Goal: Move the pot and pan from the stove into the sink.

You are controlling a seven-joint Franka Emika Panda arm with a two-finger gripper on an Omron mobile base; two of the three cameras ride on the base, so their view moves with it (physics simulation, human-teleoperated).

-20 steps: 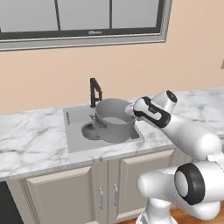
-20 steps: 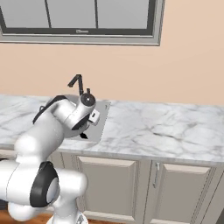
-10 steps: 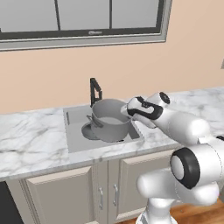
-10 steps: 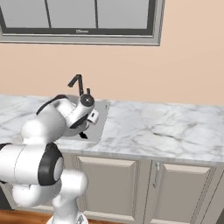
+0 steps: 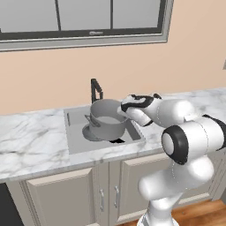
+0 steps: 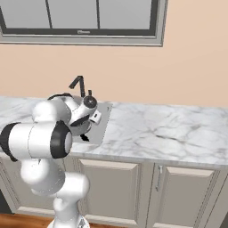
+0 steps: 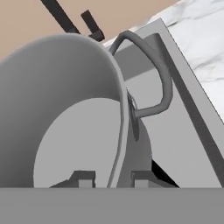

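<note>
The pot (image 5: 106,120), a tall grey lidless stockpot, is held just above the sink (image 5: 75,134) bottom, tilted a little. My gripper (image 5: 124,108) is shut on its right rim. In the hand view the two fingertips (image 7: 111,177) straddle the pot's wall (image 7: 65,96), one inside and one outside, with a loop side handle (image 7: 154,74) just beyond. The pan (image 5: 89,132) lies as a shallow grey disc under the pot's left side, and its black handle tip (image 5: 117,141) pokes out in front. The stove is out of view.
The black faucet (image 5: 95,88) stands right behind the pot at the sink's back edge. White marble counter (image 5: 31,141) runs to both sides, wider on the right (image 6: 169,131). A window and a wall are behind, with cabinet doors below.
The pot has shifted slightly to the left in the basin, still in my gripper. My elbow has risen higher in both base views.
</note>
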